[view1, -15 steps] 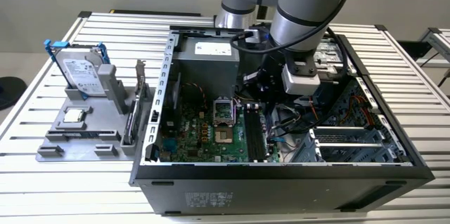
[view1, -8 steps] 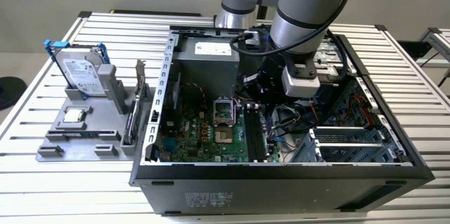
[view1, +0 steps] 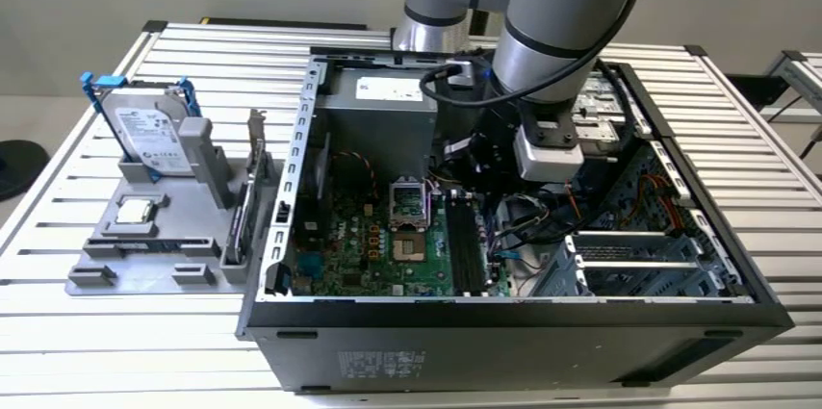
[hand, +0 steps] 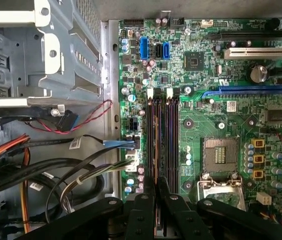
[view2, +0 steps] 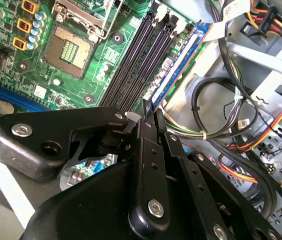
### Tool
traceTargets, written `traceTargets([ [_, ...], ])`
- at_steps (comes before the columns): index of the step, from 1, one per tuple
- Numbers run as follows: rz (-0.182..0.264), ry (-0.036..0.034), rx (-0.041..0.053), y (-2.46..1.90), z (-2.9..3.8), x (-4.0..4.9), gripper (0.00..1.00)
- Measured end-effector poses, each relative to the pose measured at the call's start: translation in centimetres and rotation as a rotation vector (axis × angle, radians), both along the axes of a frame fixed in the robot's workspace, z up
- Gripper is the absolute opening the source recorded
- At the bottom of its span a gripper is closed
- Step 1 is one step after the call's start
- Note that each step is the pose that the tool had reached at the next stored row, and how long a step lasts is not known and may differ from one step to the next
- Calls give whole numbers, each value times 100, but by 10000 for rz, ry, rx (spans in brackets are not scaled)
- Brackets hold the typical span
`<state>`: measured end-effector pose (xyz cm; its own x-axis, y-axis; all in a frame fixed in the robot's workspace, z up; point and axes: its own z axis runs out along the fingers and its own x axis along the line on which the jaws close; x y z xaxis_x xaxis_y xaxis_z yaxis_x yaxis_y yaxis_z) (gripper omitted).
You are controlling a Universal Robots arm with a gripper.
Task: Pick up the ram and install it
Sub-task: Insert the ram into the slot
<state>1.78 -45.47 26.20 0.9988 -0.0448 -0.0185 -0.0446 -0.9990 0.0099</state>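
Note:
The ram [view2: 179, 62] is a blue stick with pale labels, held on edge in the air above the green motherboard [hand: 215, 115]. My gripper [view2: 149, 111] is shut on the near end of the ram, one black finger on each face. In the first wrist view the ram [hand: 156, 145] shows edge-on in line with a slot, with the gripper [hand: 156, 189] pinched on it. It is not yet in a slot. In the exterior view the gripper [view1: 473, 199] is down inside the open computer case [view1: 514, 327], over the slots.
Black and coloured cables [view2: 230, 110] run close beside the ram on the drive-cage [hand: 41, 50] side. The open CPU socket [hand: 220, 152] lies on the other side of the slots. Outside the case a grey fixture [view1: 154, 260] holds a hard drive [view1: 148, 135], a silver chip [view1: 138, 212] and an upright card [view1: 257, 188].

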Motion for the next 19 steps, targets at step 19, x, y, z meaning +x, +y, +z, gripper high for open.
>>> traceTargets([
  [19,-1,0,1,-71,-124,0,0],
])
